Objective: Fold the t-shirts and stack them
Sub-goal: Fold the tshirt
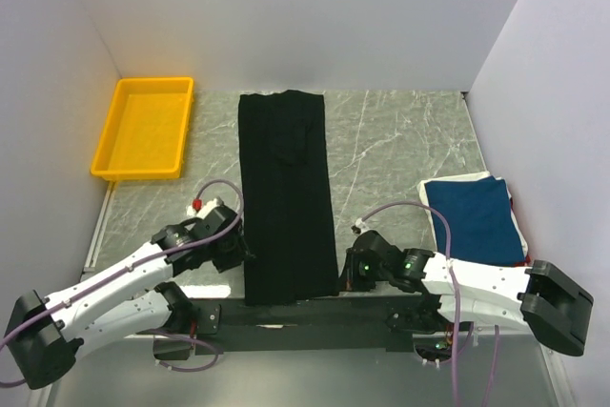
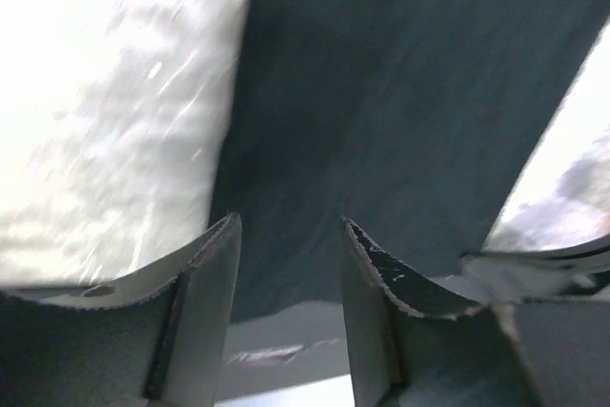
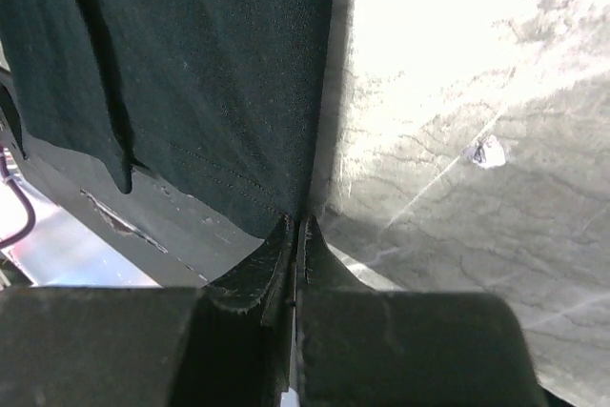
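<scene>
**Insp. A:** Posn of black tee?

**Insp. B:** Folded to a long strip, flat on table. It sits at centre of the overhead frame and runs top to bottom. Lower hem reaches the dark bar at bottom.

**A:** L gripper?

**B:** At the strip's left edge, low in frame. Wrist view shows fingers apart, w/ the tee's lower-left corner just ahead, between them. Contact can't be told.

**A:** R gripper?

**B:** At the strip's lower-right corner. Wrist view shows fingers pressed together, tips pinching the corner hem.

**A:** Other items?

**B:** Navy tee, folded, lies on white tee at right of frame, just above the R forearm. Tray is upper left, well apart from the tees.
</scene>
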